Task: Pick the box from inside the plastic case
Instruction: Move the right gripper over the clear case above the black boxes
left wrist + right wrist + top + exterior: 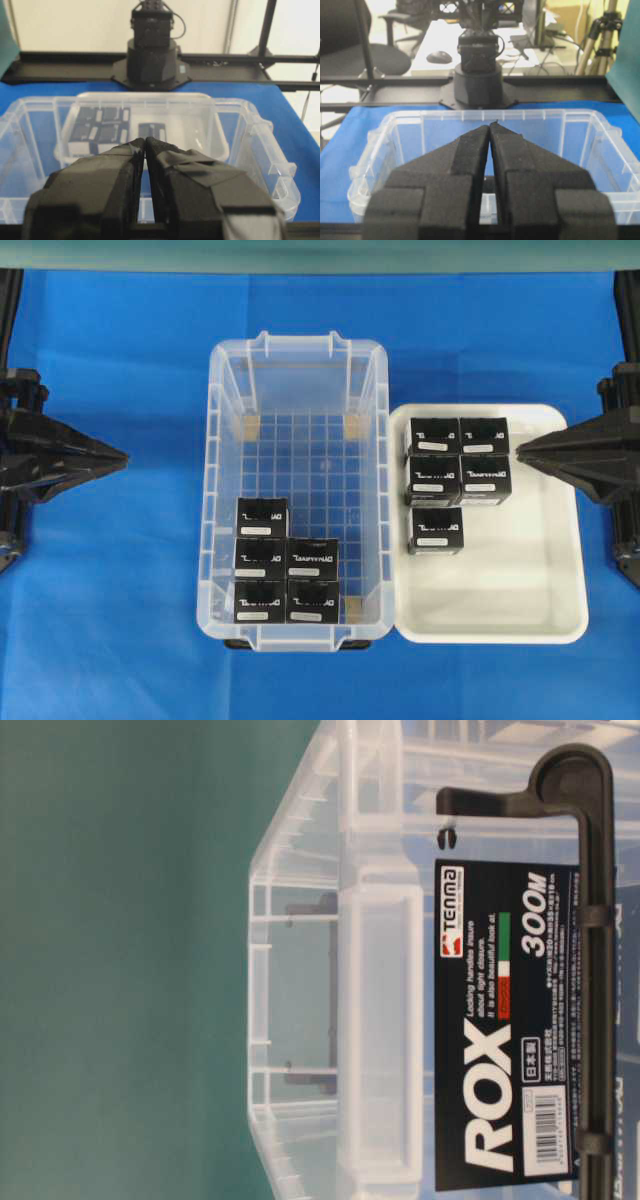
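The clear plastic case (pixel 222 420) stands mid-table with a grid floor. Several black boxes (pixel 262 517) with white label strips sit in its near-left corner. My left gripper (pixel 122 455) is part open and empty, out on the blue cloth well left of the case. My right gripper (pixel 520 452) is part open and empty, at the right edge of the white tray. In the left wrist view the gripper (pixel 145 141) points at the case (pixel 260 145). In the right wrist view the gripper (pixel 489 126) points at the case (pixel 395 130). The table-level view shows the case's end wall (pixel 380 1020) close up.
A shallow white tray (pixel 540 580) sits against the case's right side and holds several more black boxes (pixel 435 530) in its far-left part. Blue cloth covers the table. The case bears a black "ROX" label (pixel 505 1050) and a black latch (pixel 595 920).
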